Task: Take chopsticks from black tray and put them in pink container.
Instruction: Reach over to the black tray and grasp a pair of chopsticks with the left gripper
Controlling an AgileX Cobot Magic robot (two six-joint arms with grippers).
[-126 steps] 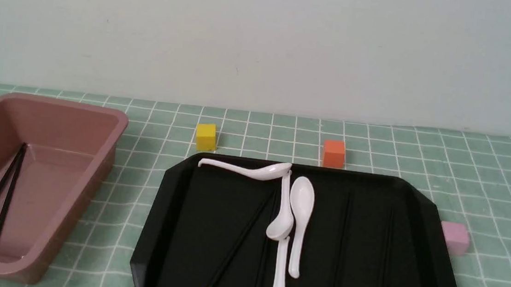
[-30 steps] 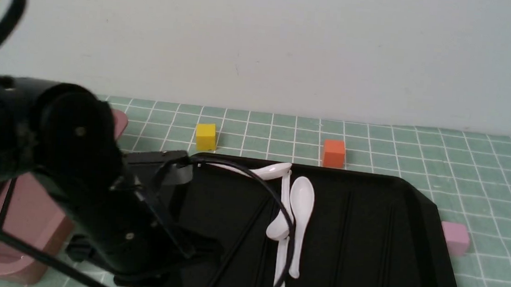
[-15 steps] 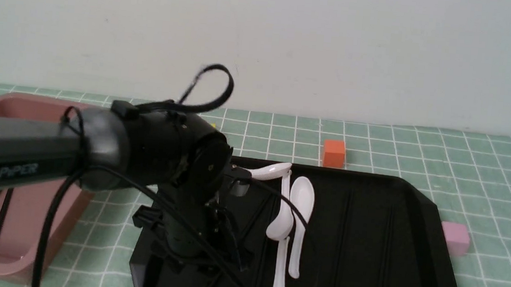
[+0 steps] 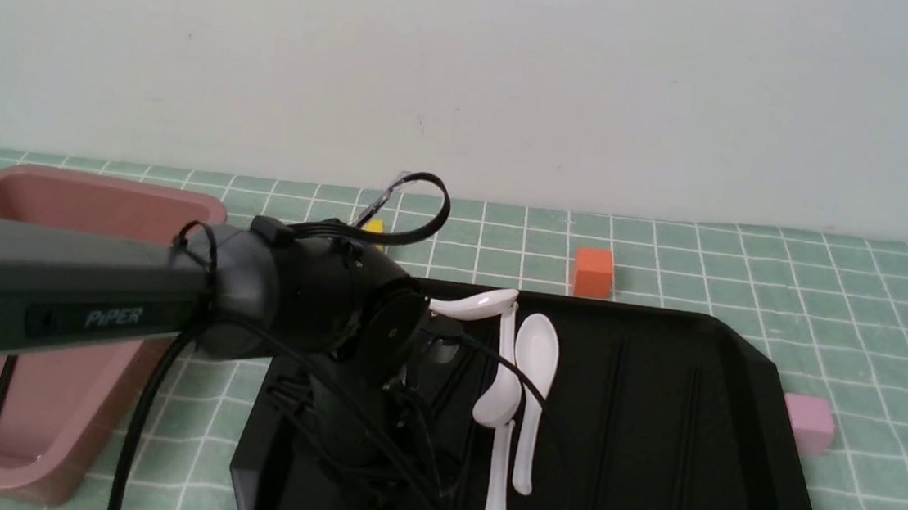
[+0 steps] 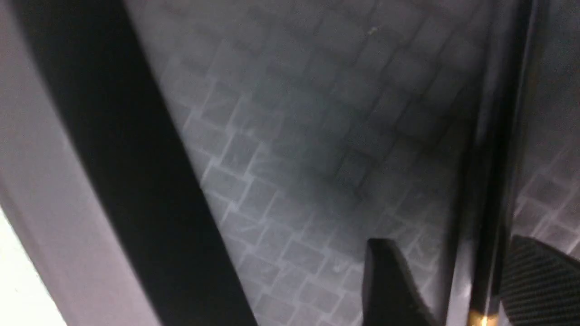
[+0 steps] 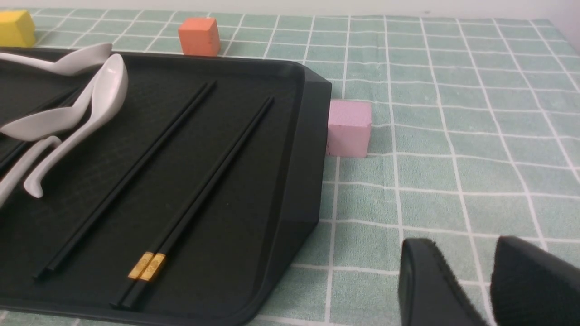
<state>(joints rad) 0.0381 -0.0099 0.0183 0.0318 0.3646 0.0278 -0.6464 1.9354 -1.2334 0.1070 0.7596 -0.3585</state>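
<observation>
Black tray (image 4: 733,444): L pincer (image 5: 448,253) now over it, off pink container (image 4: 82,181) side.
Jaws: just sprung wide astride chopsticks (image 5: 491,158), no grip yet.

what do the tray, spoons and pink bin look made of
Tray: likely plastic, glossy black; its rim shows sheen. Spoons: smooth glossy white, ceramic or melamine; the look leaves that open. Bin: probably moulded plastic, dull pink, with rounded corners and rolled rim.

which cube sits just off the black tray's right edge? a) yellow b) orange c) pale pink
c: the pale pink cube sits beside the black tray at its right rim, while the orange cube lies beyond its far edge.
</observation>
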